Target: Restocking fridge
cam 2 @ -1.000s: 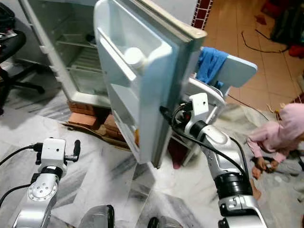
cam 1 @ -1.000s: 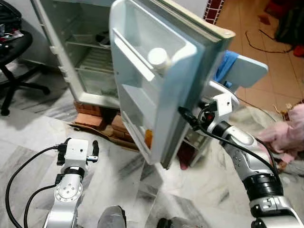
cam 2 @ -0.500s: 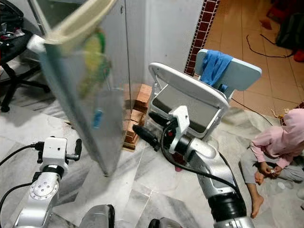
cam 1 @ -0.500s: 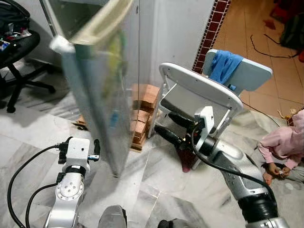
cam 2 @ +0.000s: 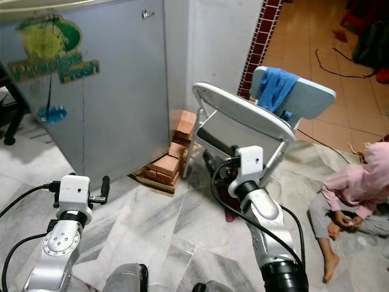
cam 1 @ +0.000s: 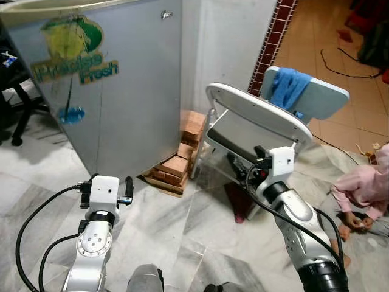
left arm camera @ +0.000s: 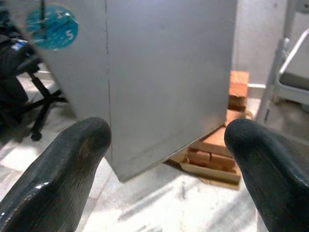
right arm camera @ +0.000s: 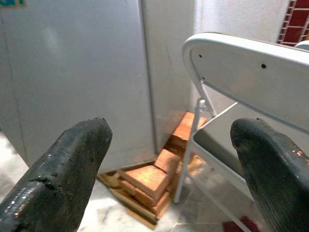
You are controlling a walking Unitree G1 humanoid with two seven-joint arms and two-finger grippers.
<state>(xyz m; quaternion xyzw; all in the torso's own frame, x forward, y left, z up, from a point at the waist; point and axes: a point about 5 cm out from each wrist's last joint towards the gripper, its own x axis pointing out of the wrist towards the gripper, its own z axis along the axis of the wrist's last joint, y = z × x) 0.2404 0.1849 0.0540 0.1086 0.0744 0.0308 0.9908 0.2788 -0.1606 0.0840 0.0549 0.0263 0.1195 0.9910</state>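
A grey fridge stands with its door partly open, a green and yellow "Precise Fresh" sticker on the front, raised on a stack of bricks on a marble floor. The left gripper hangs low in front of the door, fingers spread and holding nothing. The right gripper is raised beside a white folding chair draped with a blue cloth, fingers also spread and empty. A person in pink sits on the floor at the right. With the door not yet shut and both grippers free, the restocking looks finished or between items; any further item would call for opening the door wider
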